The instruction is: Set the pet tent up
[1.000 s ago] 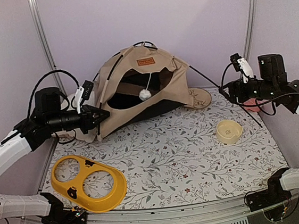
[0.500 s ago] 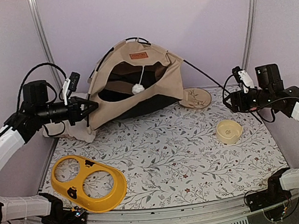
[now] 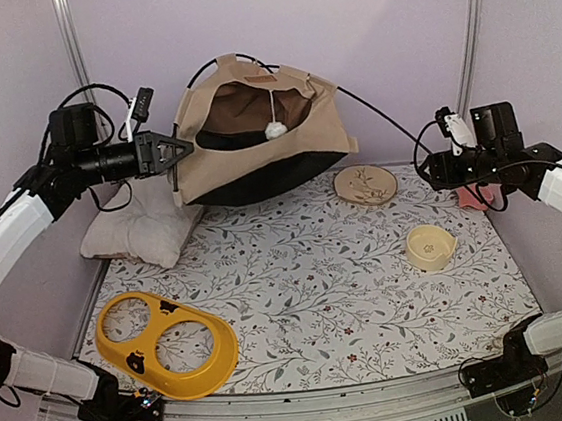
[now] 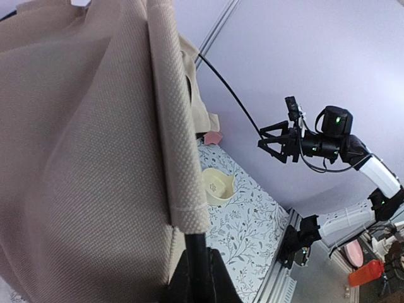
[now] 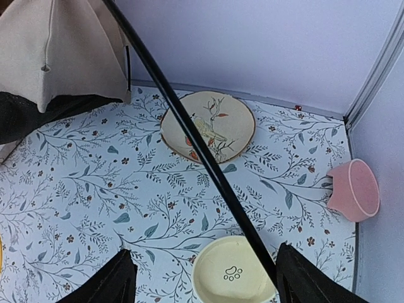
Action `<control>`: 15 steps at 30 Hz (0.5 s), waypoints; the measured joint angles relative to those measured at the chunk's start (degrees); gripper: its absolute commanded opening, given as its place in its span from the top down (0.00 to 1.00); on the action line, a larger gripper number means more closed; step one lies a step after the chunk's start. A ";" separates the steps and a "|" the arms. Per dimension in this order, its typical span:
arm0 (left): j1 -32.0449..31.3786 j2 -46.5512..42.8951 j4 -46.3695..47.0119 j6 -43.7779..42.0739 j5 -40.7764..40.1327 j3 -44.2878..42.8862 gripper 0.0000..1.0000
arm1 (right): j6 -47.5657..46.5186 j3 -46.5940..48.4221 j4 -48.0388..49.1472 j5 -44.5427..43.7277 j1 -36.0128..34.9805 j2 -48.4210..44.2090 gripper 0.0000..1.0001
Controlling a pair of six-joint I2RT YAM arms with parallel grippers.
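Setup looks roughly half done: the beige canvas pet tent [image 3: 254,143] hangs tilted above the back of the floral-patterned table [image 3: 319,287], its left edge pinched in the closed left gripper [image 3: 184,148], while one thin black pole [image 3: 380,120] runs unclamped between the right gripper's [image 3: 424,170] wide-spread fingers.

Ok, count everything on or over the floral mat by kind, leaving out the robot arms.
pet tent: 1
pillow: 1
yellow tray: 1
plate: 1
bowls: 2, cream bowl and pink bowl
Total: 6
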State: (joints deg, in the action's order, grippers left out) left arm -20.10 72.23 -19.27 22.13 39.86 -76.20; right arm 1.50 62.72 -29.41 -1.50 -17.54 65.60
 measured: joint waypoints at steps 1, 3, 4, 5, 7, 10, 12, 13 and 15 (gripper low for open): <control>-0.55 0.70 -0.13 1.57 -0.33 -1.36 1.00 | -0.02 0.98 0.22 -0.37 0.00 0.46 0.22; -1.73 1.40 -0.44 3.34 -1.05 -2.99 1.00 | -0.13 2.84 0.33 -0.98 0.00 1.36 0.22; -2.58 1.57 -0.70 4.20 -1.55 -3.72 1.00 | -0.24 3.58 0.37 -1.22 0.00 1.75 0.22; -3.08 1.57 -0.87 4.59 -1.81 -4.13 1.00 | -0.28 4.11 0.44 -1.29 0.00 2.14 0.22; -3.56 1.44 -1.46 4.72 -2.51 -4.44 1.00 | -0.79 4.52 0.57 -1.33 0.02 2.73 0.23; -3.58 0.98 -2.73 2.86 -3.76 -4.42 1.00 | -1.77 4.52 0.37 -1.27 0.26 3.21 0.25; -3.41 0.83 -3.52 1.16 -4.15 -4.42 1.00 | -2.27 4.52 0.26 -1.27 0.68 3.26 0.25; -3.34 0.79 -4.35 0.07 -4.28 -4.39 1.00 | -2.47 4.52 0.28 -1.22 0.94 3.15 0.25; -3.23 0.76 -5.86 -2.16 -4.46 -4.17 1.00 | -2.80 4.50 0.26 -0.63 1.25 2.62 0.25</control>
State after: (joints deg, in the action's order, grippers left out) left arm -23.33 72.99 -25.12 19.97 35.40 -80.38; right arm -1.30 67.22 -29.15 -2.13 -16.29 68.23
